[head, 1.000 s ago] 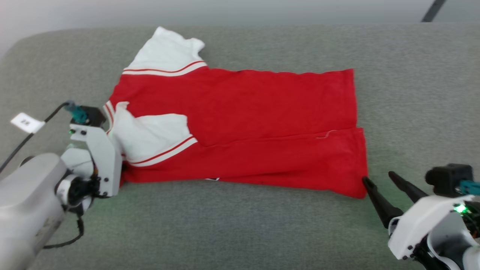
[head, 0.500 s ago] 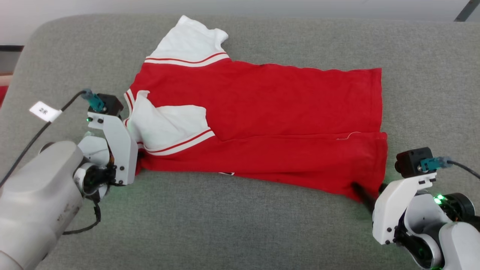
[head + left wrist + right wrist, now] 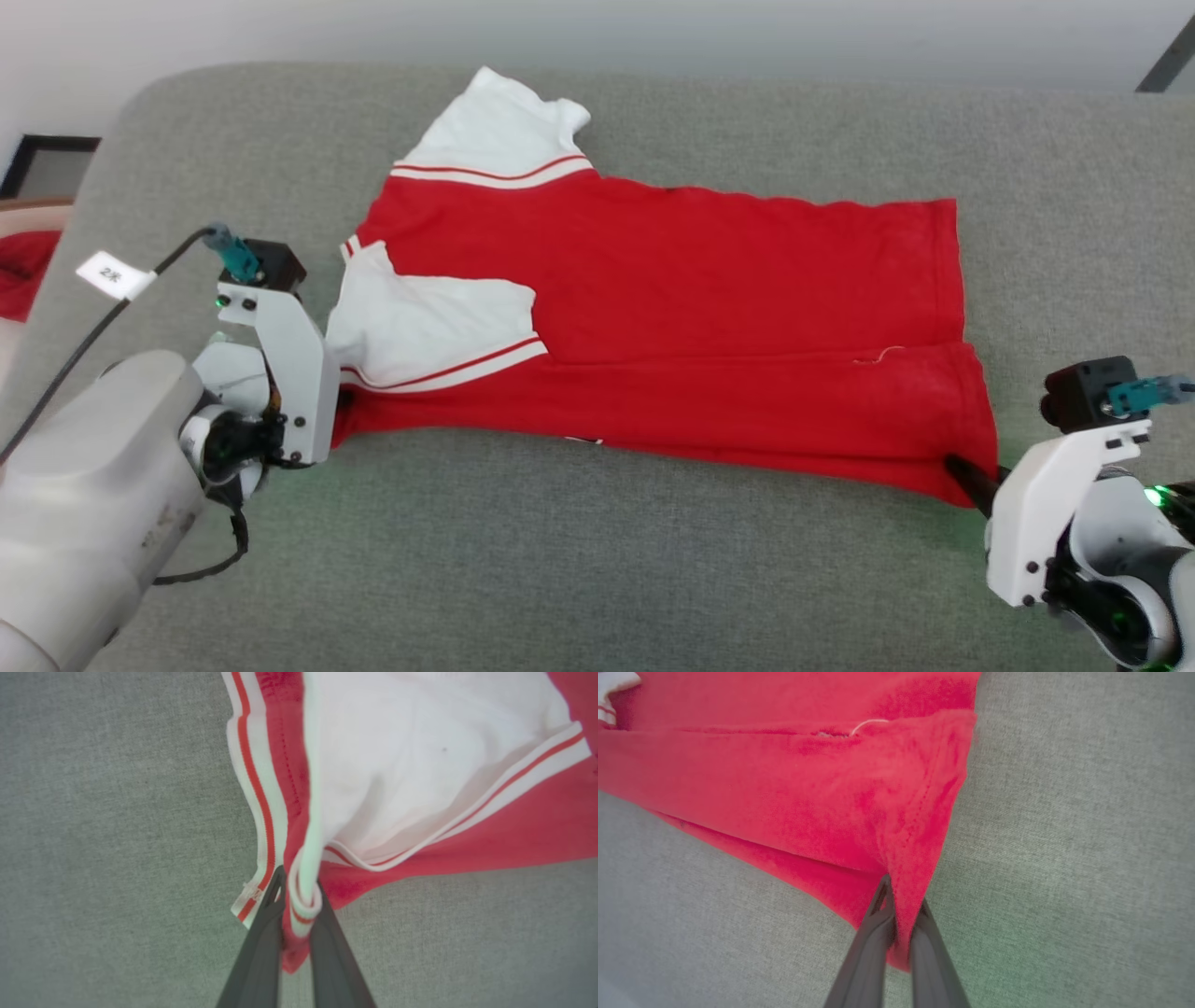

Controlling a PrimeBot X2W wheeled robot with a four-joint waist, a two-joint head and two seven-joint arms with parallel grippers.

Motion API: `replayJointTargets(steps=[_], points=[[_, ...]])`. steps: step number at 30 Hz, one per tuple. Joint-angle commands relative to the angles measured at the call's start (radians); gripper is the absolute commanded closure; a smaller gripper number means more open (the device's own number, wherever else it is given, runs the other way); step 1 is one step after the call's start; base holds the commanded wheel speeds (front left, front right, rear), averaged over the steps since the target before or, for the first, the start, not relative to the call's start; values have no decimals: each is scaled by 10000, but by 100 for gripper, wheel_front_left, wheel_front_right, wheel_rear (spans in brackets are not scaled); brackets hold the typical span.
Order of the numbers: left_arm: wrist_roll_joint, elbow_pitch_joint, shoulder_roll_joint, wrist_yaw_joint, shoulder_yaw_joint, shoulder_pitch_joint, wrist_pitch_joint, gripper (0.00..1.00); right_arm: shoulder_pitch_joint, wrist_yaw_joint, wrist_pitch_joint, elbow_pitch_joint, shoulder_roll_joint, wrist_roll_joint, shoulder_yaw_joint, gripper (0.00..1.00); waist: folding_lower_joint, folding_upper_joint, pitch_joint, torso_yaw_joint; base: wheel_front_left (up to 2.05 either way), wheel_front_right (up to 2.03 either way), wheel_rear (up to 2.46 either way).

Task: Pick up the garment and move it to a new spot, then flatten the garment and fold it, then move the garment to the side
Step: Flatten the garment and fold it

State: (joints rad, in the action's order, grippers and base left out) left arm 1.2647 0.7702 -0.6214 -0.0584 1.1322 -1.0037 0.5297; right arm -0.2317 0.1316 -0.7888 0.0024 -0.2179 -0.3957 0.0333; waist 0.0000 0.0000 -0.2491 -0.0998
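- Red shirt (image 3: 672, 308) with two white sleeves lies on the grey padded top (image 3: 597, 579), its near side folded over along its length, collar end toward the robot's left and hem toward its right.
- A small black-and-white sliver peeks out under its near edge, too little to read.
- At the collar end, the left gripper (image 3: 299, 891) is pinched tight on the striped trim and red cloth of the near corner.
- At the hem end, the right gripper (image 3: 903, 893) is pinched tight on the near hem corner.
- One white tag (image 3: 112, 275) on the left arm's cable (image 3: 56, 364) reads "2" plus a mark too small to make out.
- One other red cloth (image 3: 23, 271) lies past the top's left end, well apart from the shirt.
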Motion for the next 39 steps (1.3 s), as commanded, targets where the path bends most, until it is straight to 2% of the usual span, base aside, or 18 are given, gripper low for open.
replayJointTargets(steps=[1, 12, 20, 21, 23, 24, 25, 26, 27, 29, 39], points=[[27, -13, -281, 182, 33, 66, 150, 100, 251, -18, -194, -178, -228, -61, -242, 100, 0, 0, 186, -128, 0, 0, 0], [379, -1623, -929, 1007, 205, 880, 1047, 100, 1479, -20, -1299, -1342, -807, -360, -629, 100, 0, 0, 564, -459, 0, 0, 0], [593, -2996, -1418, 1706, 308, 1604, 1235, 100, 2155, -20, -1690, -1822, -715, -381, -892, 100, 0, 0, 588, -461, 0, 0, 0], [597, -3124, -1460, 1782, 302, 1687, 1195, 87, 2206, -20, -1686, -1818, -692, -368, -883, 100, 0, 0, 575, -443, 0, 0, 0], [607, -3334, -1520, 1904, 266, 1822, 1052, 52, 2180, -20, -1557, -1816, -591, -422, -858, 100, 0, 0, 562, -401, 0, 0, 0], [646, -3418, -1536, 1949, 209, 1894, 922, 17, 2166, -18, -1546, -1786, -587, -418, -778, 93, 0, 0, 562, -372, 0, 0, 0], [605, -3484, -1540, 2030, 197, 1933, 829, 0, 2169, -18, -1522, -1767, -579, -413, -701, 78, 0, 0, 569, -350, 0, 0, 0], [572, -3562, -1530, 2094, 205, 1982, 780, 0, 2159, -17, -1469, -1757, -538, -457, -678, 53, 0, 0, 584, -328, 0, 0, 0], [609, -3630, -1537, 2159, 188, 2024, 766, 0, 2169, -17, -1442, -1740, -519, -479, -651, 13, 0, 0, 611, -303, 0, 0, 0], [706, -3790, -1633, 2262, 86, 2058, 679, 0, 2256, -17, -1402, -1767, -486, -469, -645, 0, 0, 0, 664, -256, 0, 0, 0], [349, -4704, -2291, 2465, -131, 1786, 276, 0, 2585, -15, -549, -2194, -214, -312, -735, 0, 0, 0, 940, 16, 0, 0, 0]])
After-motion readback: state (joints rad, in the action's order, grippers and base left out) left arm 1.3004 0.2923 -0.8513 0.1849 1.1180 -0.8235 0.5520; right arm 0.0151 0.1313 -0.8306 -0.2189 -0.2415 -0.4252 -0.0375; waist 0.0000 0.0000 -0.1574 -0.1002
